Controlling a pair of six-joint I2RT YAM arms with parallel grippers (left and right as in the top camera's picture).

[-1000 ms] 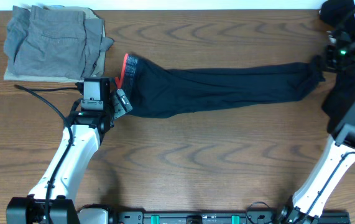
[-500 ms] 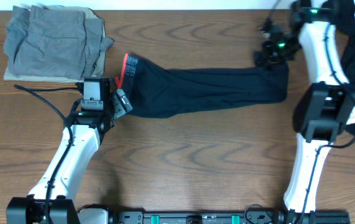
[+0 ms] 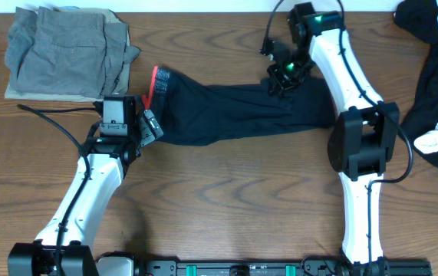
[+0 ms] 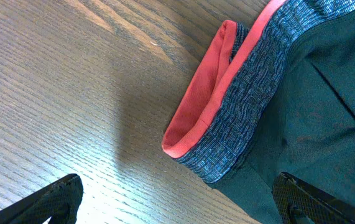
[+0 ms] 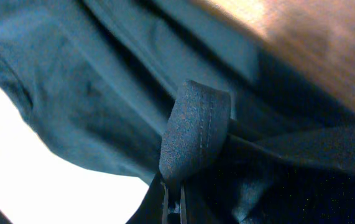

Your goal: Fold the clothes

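Note:
The black garment [image 3: 234,111] lies stretched across the table, its heather-grey band and coral-red edge [image 3: 155,86] at the left end. My left gripper [image 3: 151,125] is open beside the band, held above the garment's lower left corner; the left wrist view shows the grey band [image 4: 252,118] and coral edge [image 4: 199,112] between its spread fingers. My right gripper [image 3: 281,77] is shut on the garment's leg end and holds it above the middle of the garment, folding it leftward. In the right wrist view the pinched black hem [image 5: 193,134] stands up from the closed jaws.
A folded grey garment [image 3: 65,52] lies at the back left. A pile of black and white clothes [image 3: 437,84] sits at the far right edge. A black cable [image 3: 50,119] runs by the left arm.
My right gripper has carried the garment's right end leftward, from the far right to about the middle. The garment is now doubled over on its right part. The left arm has not moved.

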